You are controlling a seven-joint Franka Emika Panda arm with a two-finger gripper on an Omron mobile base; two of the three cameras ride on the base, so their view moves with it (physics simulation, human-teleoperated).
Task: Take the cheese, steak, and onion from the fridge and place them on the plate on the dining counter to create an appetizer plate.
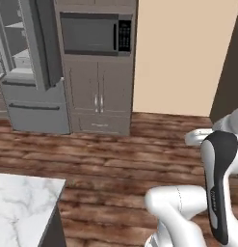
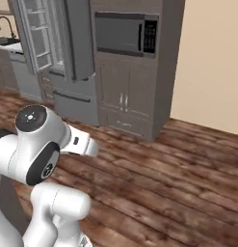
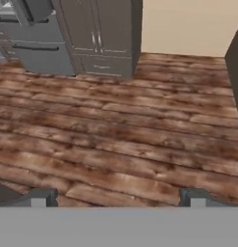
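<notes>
- Standing beside the microwave cabinet, the grey steel fridge has its door open
- Marble dining worktop corner sits near
- Hand spread wide, empty, over wood floor

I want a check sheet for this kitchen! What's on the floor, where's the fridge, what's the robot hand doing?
Surface: brown wood plank floor, bare; a white marble counter corner at lower left of the left base view.
Job's things: fridge stands with an upper door open, pale shelves showing; food too small to tell; plate nothing seen.
Clutter: nothing seen.
Hand: hand open, holding nothing, aimed over the floor.
Cables: nothing seen.
Surroundings: built-in microwave above grey cabinet doors; beige wall; sink tap far left.
</notes>
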